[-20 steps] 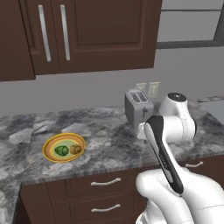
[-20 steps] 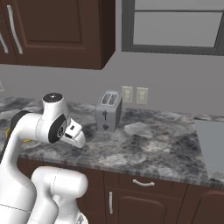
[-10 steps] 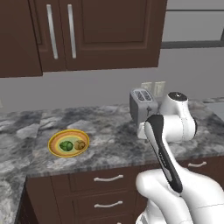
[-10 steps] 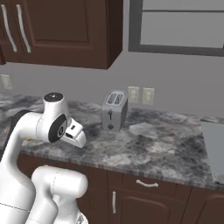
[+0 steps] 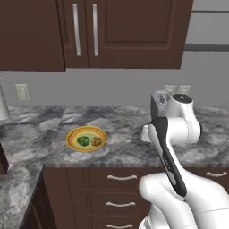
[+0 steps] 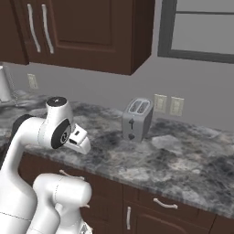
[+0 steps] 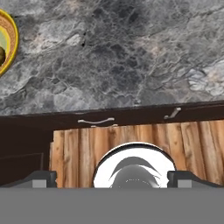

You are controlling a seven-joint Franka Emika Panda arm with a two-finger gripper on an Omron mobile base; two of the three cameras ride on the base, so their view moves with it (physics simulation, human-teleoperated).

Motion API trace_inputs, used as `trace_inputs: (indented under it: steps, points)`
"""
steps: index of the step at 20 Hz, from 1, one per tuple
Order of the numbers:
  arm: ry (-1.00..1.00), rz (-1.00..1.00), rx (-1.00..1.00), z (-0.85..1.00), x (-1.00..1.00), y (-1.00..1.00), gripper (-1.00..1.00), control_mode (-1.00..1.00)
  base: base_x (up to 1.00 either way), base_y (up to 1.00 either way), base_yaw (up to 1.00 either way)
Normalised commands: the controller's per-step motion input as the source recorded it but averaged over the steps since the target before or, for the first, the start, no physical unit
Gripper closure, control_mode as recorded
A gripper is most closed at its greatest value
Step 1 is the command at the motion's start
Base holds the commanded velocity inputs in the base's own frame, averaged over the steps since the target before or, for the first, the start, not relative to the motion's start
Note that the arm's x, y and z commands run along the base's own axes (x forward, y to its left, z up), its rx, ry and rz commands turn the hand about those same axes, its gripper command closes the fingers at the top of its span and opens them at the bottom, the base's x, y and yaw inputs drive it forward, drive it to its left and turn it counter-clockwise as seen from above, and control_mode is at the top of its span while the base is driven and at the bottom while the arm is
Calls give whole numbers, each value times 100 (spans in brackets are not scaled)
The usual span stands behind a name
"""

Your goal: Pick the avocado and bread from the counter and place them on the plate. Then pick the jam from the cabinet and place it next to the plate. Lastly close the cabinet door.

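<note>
- The avocado (image 5: 82,142) and bread (image 5: 96,142) sit side by side on the plate (image 5: 75,133).
- The gripper (image 7: 112,177) hangs over the counter's (image 5: 120,143) near edge, fingers wide apart and empty.
- Cabinet (image 5: 112,33) doors are shut, except one open at the left.

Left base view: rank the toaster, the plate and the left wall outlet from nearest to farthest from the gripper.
1. Toaster, at the back of the counter just behind the gripper, and plate, on the counter to its left: too close to call.
2. Left wall outlet, on the wall at the far left, clearly farthest.
</note>
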Motion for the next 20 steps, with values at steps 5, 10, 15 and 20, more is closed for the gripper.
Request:
trace_inputs:
  steps: [5,10,15,20]
  points:
    - [0,0,0,0,0,0,-100,100,6,0,35]
    - [0,0,0,0,0,0,-100,100,14,0,38]
    - [0,0,0,0,0,0,-100,100,17,0,38]
    - [0,0,0,0,0,0,-100,100,10,0,37]
